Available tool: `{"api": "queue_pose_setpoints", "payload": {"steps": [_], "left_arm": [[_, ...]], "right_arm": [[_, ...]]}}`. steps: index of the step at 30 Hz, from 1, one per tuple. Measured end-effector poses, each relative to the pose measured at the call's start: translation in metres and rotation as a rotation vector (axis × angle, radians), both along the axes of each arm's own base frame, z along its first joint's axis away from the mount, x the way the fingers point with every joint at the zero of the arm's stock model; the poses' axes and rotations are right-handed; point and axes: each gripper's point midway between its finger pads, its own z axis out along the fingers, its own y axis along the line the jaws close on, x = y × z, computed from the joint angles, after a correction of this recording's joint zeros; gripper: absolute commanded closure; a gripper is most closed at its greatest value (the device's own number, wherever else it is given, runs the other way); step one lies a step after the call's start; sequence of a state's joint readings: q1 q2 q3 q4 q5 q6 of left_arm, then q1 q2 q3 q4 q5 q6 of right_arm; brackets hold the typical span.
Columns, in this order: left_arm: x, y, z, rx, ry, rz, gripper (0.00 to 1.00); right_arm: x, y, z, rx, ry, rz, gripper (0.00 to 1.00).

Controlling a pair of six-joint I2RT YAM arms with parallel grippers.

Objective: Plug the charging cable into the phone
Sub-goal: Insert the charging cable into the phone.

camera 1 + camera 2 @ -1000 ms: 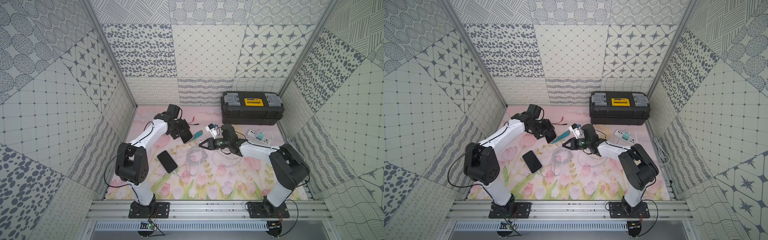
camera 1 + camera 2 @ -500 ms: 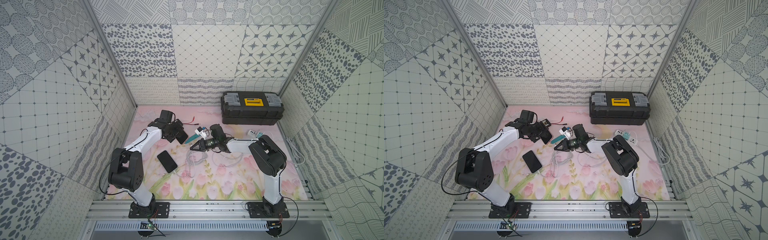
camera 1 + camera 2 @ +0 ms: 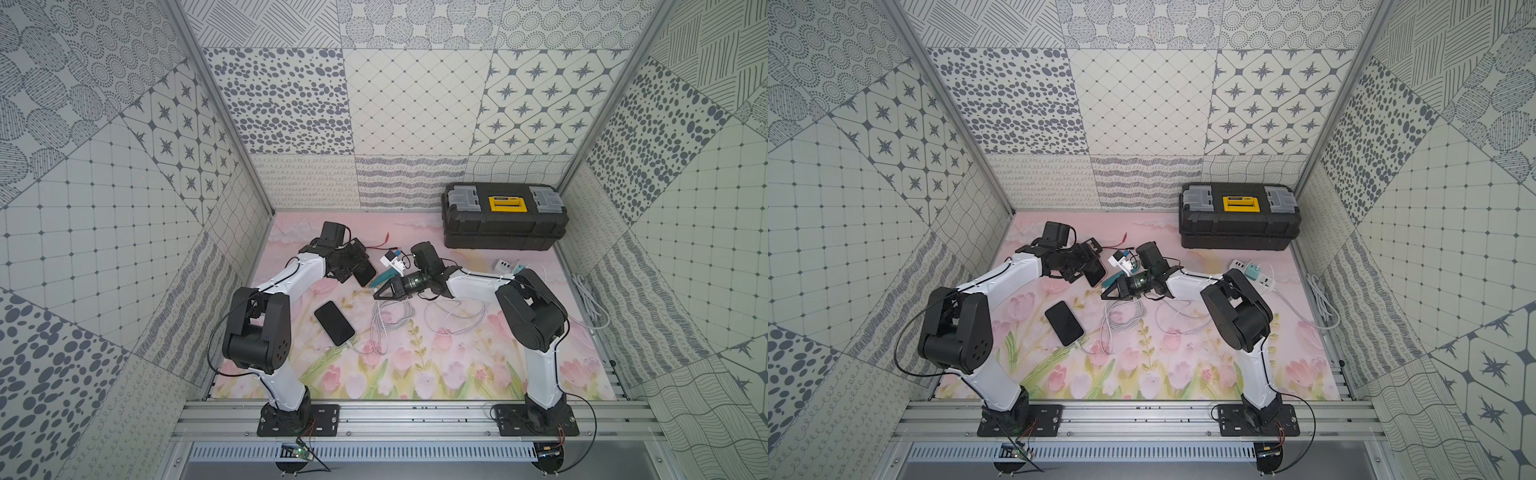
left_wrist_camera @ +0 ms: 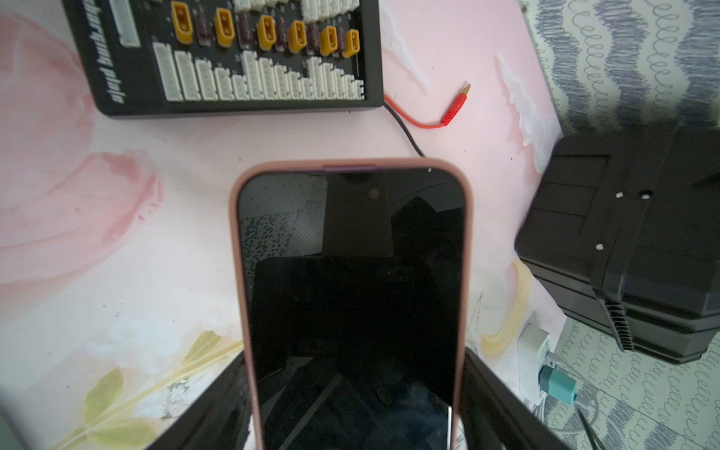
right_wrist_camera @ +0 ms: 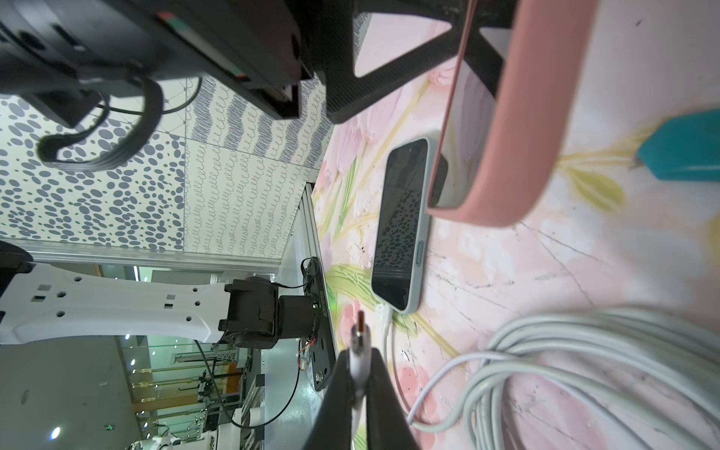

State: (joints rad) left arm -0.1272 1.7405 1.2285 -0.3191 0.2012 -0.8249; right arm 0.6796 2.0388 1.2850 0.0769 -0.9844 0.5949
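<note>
My left gripper [image 3: 360, 271] is shut on a phone [image 4: 350, 272] in a pink case, one jaw on each long side, and holds it above the mat; the phone shows in both top views [image 3: 1096, 272]. My right gripper [image 3: 377, 295] is shut on the white plug [image 5: 358, 331] of the charging cable, whose metal tip sticks out past the fingertips. In the right wrist view the pink phone's end [image 5: 487, 202] hangs apart from the plug. The cable's coil [image 3: 388, 320] lies on the mat under the right gripper.
A second phone [image 3: 334, 323] in a grey case lies flat on the mat with a white cable at its end. A black toolbox [image 3: 503, 222] stands at the back right, a power strip [image 3: 509, 266] beside it. A charging board [image 4: 233, 58] with a red lead [image 4: 448, 117] lies behind.
My right gripper has moved left with the plug, closer to the pink phone. The left gripper with the phone has shifted a little to the left.
</note>
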Motion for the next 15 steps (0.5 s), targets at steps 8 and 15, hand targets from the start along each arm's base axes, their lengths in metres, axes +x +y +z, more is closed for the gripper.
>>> {"api": "queue_pose_setpoints", "payload": {"steps": [8, 15], "left_arm": [[-0.0015, -0.0036, -0.0003, -0.001, -0.008, -0.041, 1.00], [-0.0046, -0.0072, -0.0019, -0.009, -0.007, -0.073, 1.00]], "right_arm": [[-0.0008, -0.0012, -0.0128, -0.039, 0.015, 0.015, 1.00], [0.0024, 0.0014, -0.0077, -0.032, -0.006, 0.022, 1.00]]}}
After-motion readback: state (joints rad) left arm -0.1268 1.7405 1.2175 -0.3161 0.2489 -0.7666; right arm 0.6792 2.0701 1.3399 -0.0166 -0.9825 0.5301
